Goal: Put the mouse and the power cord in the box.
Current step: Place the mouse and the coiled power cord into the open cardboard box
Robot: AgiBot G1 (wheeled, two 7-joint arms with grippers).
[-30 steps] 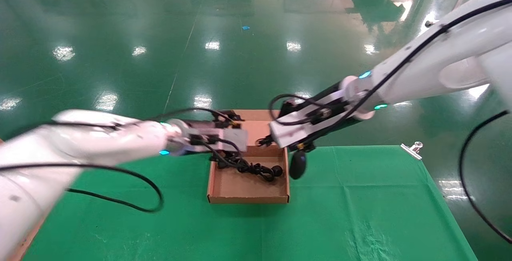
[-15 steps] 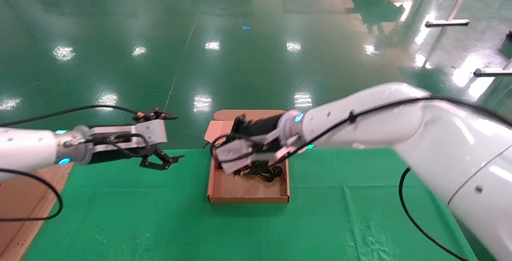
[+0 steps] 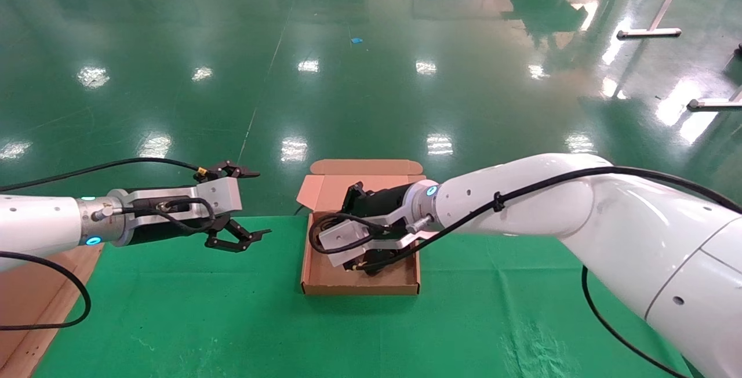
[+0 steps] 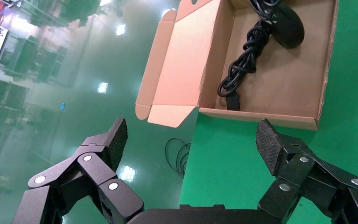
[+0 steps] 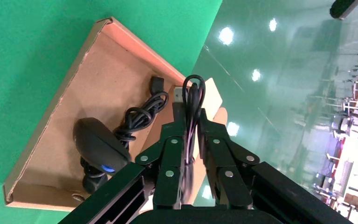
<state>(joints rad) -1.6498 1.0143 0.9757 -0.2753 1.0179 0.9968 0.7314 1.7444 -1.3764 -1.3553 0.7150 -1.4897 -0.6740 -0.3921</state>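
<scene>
Lowered into the box (image 3: 359, 289), right gripper (image 5: 189, 117) pinches a cable; left gripper (image 3: 240, 207) gapes wide.

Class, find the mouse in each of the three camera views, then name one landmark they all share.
Head view: not visible; the right gripper and its arm cover the box's inside.
Left wrist view: the mouse lies in the box beside the power cord.
Right wrist view: the mouse lies in the box, blue wheel showing.
Shared landmark: the box.
</scene>
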